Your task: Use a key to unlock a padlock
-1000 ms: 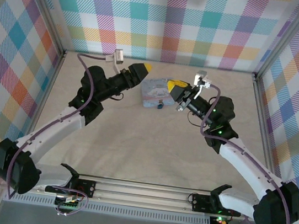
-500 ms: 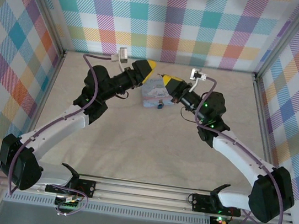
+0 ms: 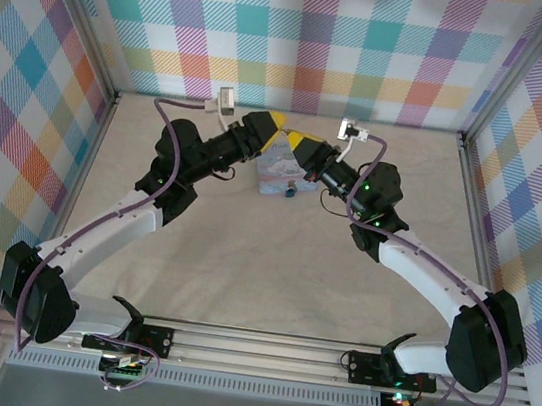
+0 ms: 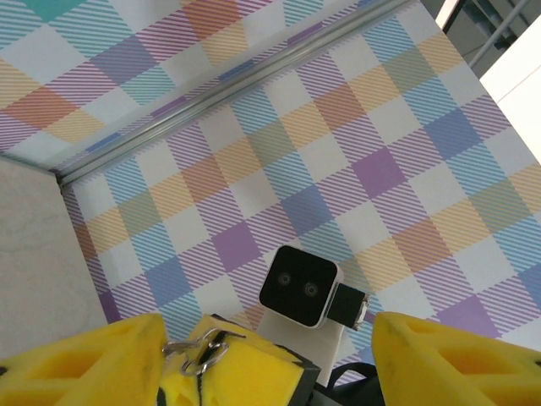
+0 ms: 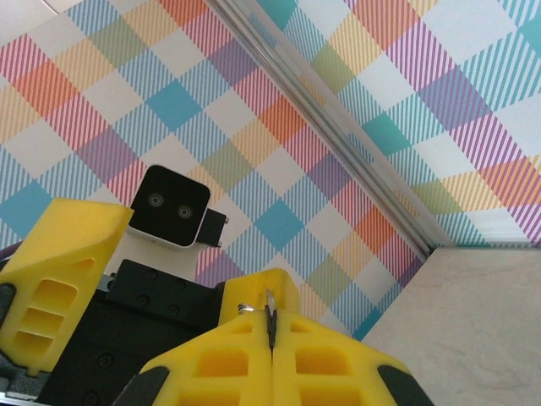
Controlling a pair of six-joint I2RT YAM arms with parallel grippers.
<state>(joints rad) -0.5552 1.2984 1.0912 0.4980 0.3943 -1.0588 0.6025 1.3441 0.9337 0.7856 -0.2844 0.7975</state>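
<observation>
The padlock (image 3: pixel 291 190) sits on the table (image 3: pixel 244 250) at the near edge of the box (image 3: pixel 276 168), about 6 o'clock from the right gripper (image 3: pixel 299 144), the nearer one, clamped on what looks like the key (image 5: pixel 269 303), with the left gripper (image 3: pixel 268 124) spread wide at its 10 o'clock.

This is a robotics lab test cell. A beige worktop (image 3: pixel 272 264) is boxed in at 9, 12 and 3 o'clock by plaid-printed panels (image 3: pixel 314 38) set in aluminium framing (image 4: pixel 224 85). At 6 o'clock an aluminium rail (image 3: pixel 261 348) carries the cabled left arm (image 3: pixel 95 234) and right arm (image 3: pixel 432 278), and a small camera module (image 4: pixel 300 288) sits on each wrist.
</observation>
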